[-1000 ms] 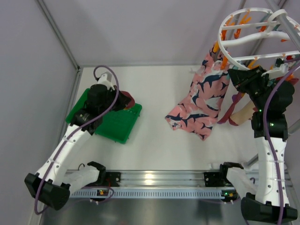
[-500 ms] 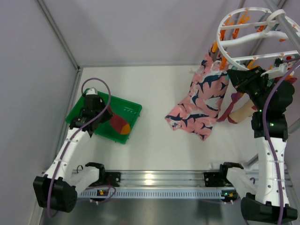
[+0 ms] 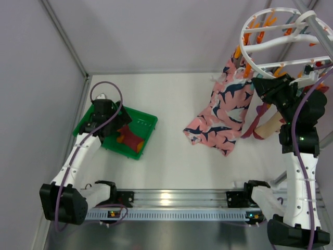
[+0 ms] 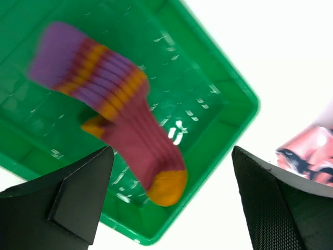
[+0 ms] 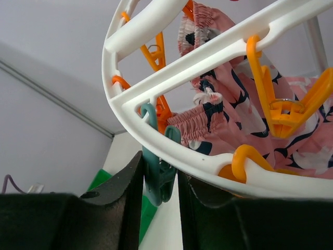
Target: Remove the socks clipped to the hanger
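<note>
The maroon ribbed fabric sock with purple and orange bands [image 4: 132, 138] lies stretched out in the green plastic tray [image 4: 229, 91], off the round white plastic ringed hanger [image 5: 208, 56]. Half a second ago it hung from the left claw over the tray. The left claw [image 4: 170, 172], its fingers wide apart and holding nothing, has since drawn back toward the tray's left edge. The right claw [image 5: 159, 179] has not shifted: it is clamped on a teal clip peg [image 5: 153, 166] under the hanger's rim. The tray sits on a white bench [image 3: 177, 156], with pale grey walls [image 3: 156, 31] behind and grey metal frame poles [image 3: 64, 36] at the corners. One long red sock [image 3: 253, 123] and one tan sock [image 3: 268, 128] hang beside the right arm, next to one pink cloth with navy and white print [image 3: 223, 114]. That makes one sock in the tray and two hanging, with one tray and one hanger.
</note>
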